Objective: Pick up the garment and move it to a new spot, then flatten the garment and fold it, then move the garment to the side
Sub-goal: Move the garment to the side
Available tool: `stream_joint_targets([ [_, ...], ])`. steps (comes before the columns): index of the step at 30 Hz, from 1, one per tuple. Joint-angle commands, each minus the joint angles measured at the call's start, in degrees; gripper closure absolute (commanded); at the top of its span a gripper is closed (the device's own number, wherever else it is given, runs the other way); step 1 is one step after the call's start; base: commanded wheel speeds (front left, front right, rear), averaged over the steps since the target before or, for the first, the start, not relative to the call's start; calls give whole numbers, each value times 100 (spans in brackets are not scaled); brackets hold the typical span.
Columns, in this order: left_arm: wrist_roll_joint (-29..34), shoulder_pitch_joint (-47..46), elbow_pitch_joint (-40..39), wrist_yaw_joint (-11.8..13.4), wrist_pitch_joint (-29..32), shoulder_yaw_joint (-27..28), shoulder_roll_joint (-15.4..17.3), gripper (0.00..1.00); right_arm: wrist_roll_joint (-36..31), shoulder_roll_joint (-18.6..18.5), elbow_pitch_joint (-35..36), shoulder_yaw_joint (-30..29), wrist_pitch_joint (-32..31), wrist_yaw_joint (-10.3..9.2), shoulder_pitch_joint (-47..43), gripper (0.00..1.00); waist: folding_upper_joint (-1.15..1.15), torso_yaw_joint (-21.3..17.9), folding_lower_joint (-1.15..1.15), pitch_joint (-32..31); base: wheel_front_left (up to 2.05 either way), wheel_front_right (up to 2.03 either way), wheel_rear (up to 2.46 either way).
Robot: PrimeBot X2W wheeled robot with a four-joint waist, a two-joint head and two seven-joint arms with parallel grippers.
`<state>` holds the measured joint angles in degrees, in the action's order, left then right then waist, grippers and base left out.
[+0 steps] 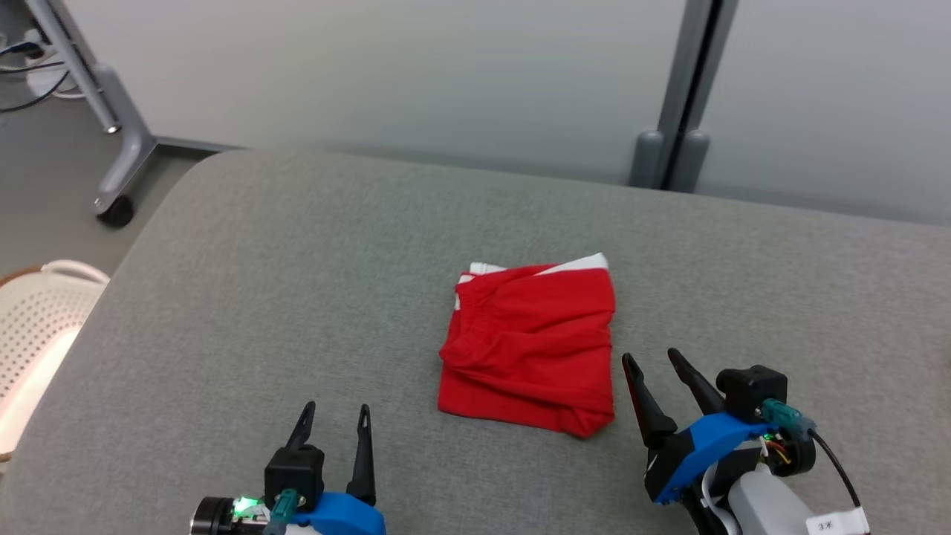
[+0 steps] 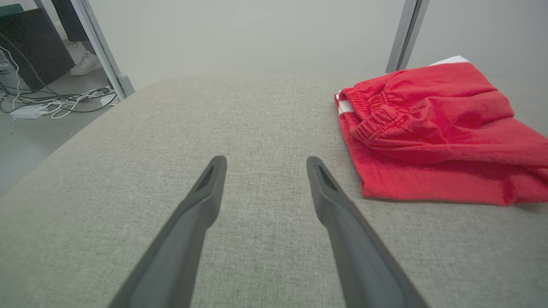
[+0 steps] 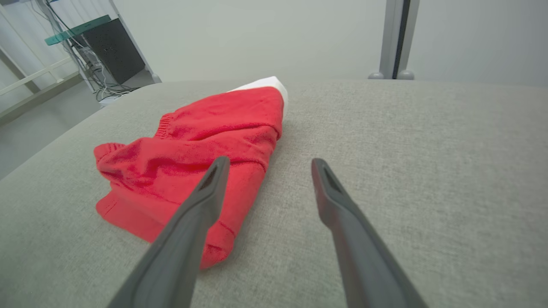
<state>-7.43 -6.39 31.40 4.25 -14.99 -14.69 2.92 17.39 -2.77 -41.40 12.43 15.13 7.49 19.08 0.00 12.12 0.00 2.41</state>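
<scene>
**Left tool (image 1: 336, 410) and right tool (image 1: 650, 355) spread and empty, folded garment (image 1: 531, 349) between them**

My garment lies near the middle of the grey worktop (image 1: 297, 260) as a compact, roughly square red packet. Its layers are stacked, with a white band (image 1: 587, 261) along the far edge and the gathered elastic waist (image 2: 368, 115) at the far left corner. It sits flat with only soft creases, so I judge the folding done and the move to the side as what remains.

My right tool stands just beside the packet's near right corner, fingers (image 3: 338, 222) wide apart with nothing between them, aimed along the right edge. In the right wrist view one of them crosses the red corner; whether it touches the cloth I cannot tell. I read that placement as a ready position. The stacked layers meet at that corner, so one pinch there could catch them all rather than peel off the top one.

My left tool is well apart from the garment, low at the near left over bare worktop, equally wide and holding nothing. Parked there, it leaves the packet's left edge free and could support that side if the packet sags on lifting.

Bare worktop stretches to both sides, so either could serve as the destination. Off the left edge stands a white perforated basket (image 1: 37, 319). Beyond the far edge are a wheeled stand leg (image 1: 122, 148) and a grey partition post (image 1: 680, 111).
</scene>
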Motion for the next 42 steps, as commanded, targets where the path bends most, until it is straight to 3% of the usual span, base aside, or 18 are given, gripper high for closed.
stream_joint_targets([
  [1,-56,-131,-30,12,-24,-60,-4,0,8,-27,-128,-13,1,0,257,0,0,410,0,326,0,0,0],
  [9,-399,-225,-231,124,-24,-204,-7,0,144,-28,-941,-669,2,1,1029,0,0,1051,0,748,0,0,0],
  [13,-432,-234,-326,163,-24,-245,-5,0,258,-20,-1343,-572,1,1,1207,0,0,1122,0,872,0,0,0],
  [14,-445,-236,-337,176,-24,-255,-5,0,317,-22,-1431,-515,1,1,1249,33,0,1123,0,889,0,0,0],
  [15,-456,-254,-347,178,-24,-269,-5,0,380,-26,-1472,-448,1,1,1287,93,0,1112,0,910,0,0,0],
  [16,-454,-280,-362,177,-24,-292,-7,0,437,-26,-1504,-397,-2,1,1295,100,0,1094,0,921,0,0,0],
  [24,-407,-342,-408,137,-24,-370,-6,0,375,-30,-936,-408,2,0,1101,100,0,480,0,765,0,0,0],
  [36,-478,-565,-348,34,-24,-616,-2,0,643,-25,-315,328,2,0,841,100,0,-1894,0,478,0,0,0],
  [42,-530,-705,-329,49,-24,-736,0,0,770,-20,-221,585,2,1,798,100,0,-2840,0,558,0,0,0],
])
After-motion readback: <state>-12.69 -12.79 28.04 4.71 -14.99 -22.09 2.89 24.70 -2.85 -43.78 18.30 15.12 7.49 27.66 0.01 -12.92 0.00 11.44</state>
